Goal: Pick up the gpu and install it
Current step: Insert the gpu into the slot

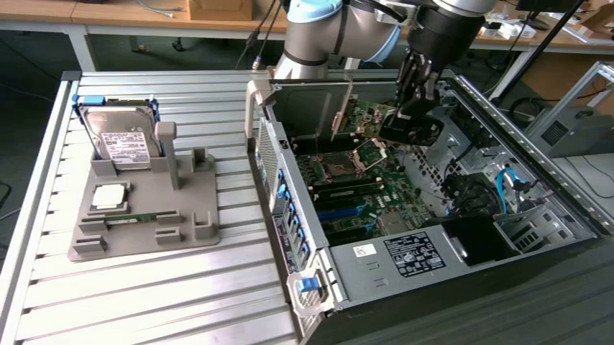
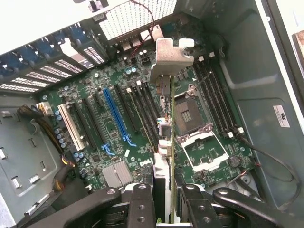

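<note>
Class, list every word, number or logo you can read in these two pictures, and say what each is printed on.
Nothing reads with certainty.
hard drive label: print too small.
power supply label: print too small.
frame sticker: too small.
wall sticker: a logo, perhaps "UL"; the rest is blurred.
motherboard: white markings, unreadable.
gpu: no readable print.

Behind my tool (image 1: 413, 115) runs a row of wooden desks (image 1: 115, 14) on white legs, with a cardboard box (image 1: 221, 8) on top, cables hanging down and dark floor (image 1: 34, 65) beneath. A ribbed aluminium worktop (image 1: 144, 287) spreads below the tool towards the exterior view's left. An aluminium frame (image 1: 587, 80) stands towards the exterior view's right. The light is even.
</note>
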